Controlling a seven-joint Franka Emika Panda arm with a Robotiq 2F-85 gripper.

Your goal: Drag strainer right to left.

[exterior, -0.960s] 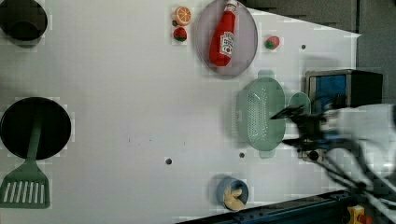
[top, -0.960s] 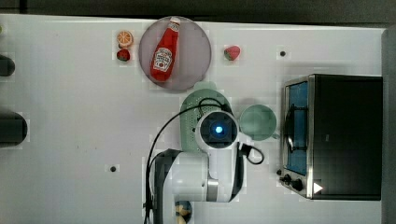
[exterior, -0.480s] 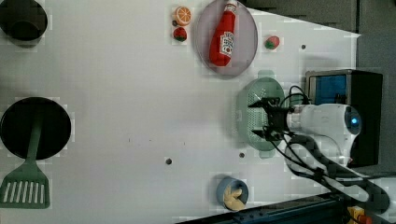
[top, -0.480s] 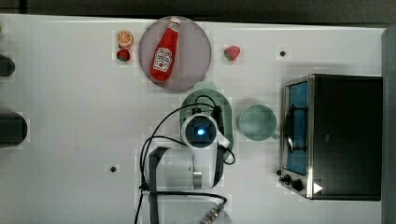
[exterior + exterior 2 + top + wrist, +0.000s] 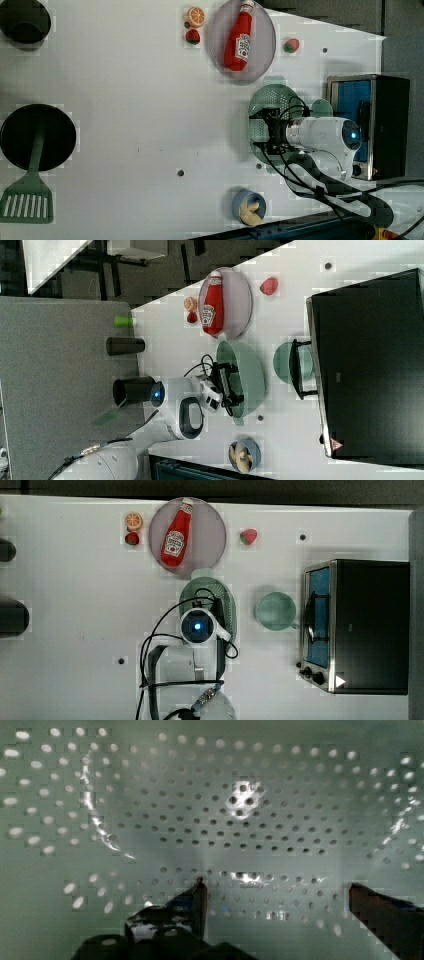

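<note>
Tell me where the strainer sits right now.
In the top view the strainer lies mid-table, just below the plate holding the ketchup bottle, with the green cup on the top view's right and the open gripper inside it.

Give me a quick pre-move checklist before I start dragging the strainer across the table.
1. Pincer open, nothing held: ok.
2. Pincer inside the strainer, above its perforated bottom: ok.
3. Fingers touching the bottom or a wall: cannot tell.
4. Table bare toward the top view's left of the strainer: ok.
5. Plate with the ketchup bottle sits close by the strainer's end; whether they are apart: cannot tell.
6. Green cup is apart from the strainer, on the top view's right, away from the drag: ok.
</note>
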